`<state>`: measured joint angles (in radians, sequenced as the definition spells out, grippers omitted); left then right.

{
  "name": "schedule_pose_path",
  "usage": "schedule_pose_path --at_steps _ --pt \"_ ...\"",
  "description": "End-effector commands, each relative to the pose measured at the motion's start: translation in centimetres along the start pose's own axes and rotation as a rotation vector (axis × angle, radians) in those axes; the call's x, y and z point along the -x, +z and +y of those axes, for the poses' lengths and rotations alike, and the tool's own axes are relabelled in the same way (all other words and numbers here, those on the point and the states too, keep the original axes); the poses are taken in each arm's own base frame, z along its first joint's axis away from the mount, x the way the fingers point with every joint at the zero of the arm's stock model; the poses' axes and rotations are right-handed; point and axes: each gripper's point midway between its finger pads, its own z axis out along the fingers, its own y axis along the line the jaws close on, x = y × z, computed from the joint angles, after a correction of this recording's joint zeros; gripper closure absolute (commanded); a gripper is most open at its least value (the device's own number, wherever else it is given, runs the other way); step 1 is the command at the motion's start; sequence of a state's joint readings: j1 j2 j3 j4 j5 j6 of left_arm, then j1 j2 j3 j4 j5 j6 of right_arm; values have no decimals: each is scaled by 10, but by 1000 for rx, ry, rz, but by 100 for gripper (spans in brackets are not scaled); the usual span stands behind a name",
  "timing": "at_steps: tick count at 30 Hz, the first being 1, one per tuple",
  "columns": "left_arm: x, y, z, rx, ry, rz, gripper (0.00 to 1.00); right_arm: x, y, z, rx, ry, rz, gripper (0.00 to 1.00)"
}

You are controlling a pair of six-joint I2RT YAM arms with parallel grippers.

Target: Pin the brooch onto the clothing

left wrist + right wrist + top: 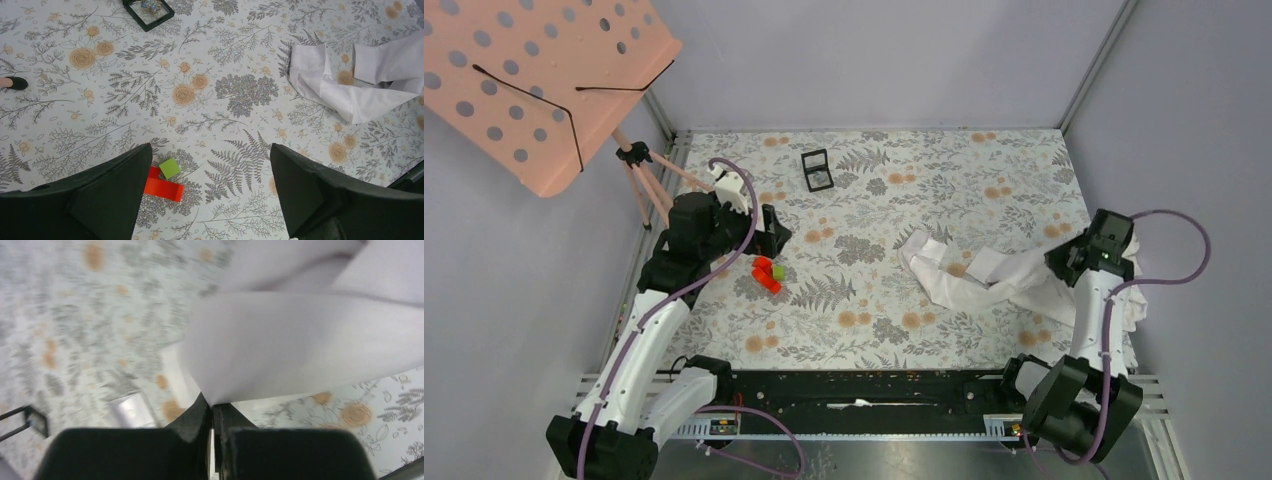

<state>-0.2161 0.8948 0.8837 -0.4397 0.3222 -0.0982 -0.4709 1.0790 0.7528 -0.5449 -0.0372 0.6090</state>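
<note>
Right gripper (212, 407) pinches the shirt (300, 340) tight.
The brooch (151, 5) sits inside the black case (136, 17) – well apart from that gripper. The left gripper (210, 150) hangs near the case, fingers spread wide, holding nothing.

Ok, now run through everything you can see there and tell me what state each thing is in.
left gripper: open, empty, hovering near the blocks.
right gripper: shut on the shirt's fabric.
shirt: crumpled on the table, one fold pinched.
brooch: inside the black case, not pinned.
black case: flat on the table.
red and green blocks: lying together on the table.
</note>
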Motion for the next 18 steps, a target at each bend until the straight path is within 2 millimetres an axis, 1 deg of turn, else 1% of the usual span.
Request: schedule_pose_path --at_steps 1,3,4,5,6,7,9,11,12,13,14,15,16,17,18 --pt "38 -12 -17 -61 40 -116 1 49 -65 83 281 -130 -151 100" --pt "45 -14 -24 -88 50 -131 1 48 -91 119 343 -250 -160 100" --pt "49 -16 -27 -97 57 -139 1 45 -106 141 388 -323 -160 100" --pt "53 -18 -31 -109 64 -149 1 36 -113 161 416 -389 -135 100" --pt "57 -20 -35 -123 72 -158 1 32 -131 181 463 -438 -135 100" --pt "60 -22 -38 -136 77 -165 1 23 -143 202 511 -491 -120 100" --pt "67 -28 -47 -172 79 -181 1 1 -174 239 602 -602 -102 100" --pt "74 -34 -57 -214 69 -199 1 -21 -208 269 704 -702 -92 100" --pt "78 -38 -62 -239 65 -213 1 -37 -229 284 770 -756 -80 100" --pt "82 -42 -68 -264 58 -225 1 -46 -247 296 825 -791 -74 100" --pt "85 -46 -74 -292 43 -235 1 -51 -274 308 895 -819 -88 100" --pt "88 -49 -78 -313 42 -246 1 -57 -294 316 945 -839 -92 100" --pt "89 -52 -83 -335 33 -253 1 -63 -310 322 981 -864 -96 100" --pt "91 -54 -86 -353 26 -261 1 -68 -329 327 1029 -886 -104 100" --pt "92 -58 -90 -372 12 -269 1 -74 -343 330 1061 -908 -102 100"
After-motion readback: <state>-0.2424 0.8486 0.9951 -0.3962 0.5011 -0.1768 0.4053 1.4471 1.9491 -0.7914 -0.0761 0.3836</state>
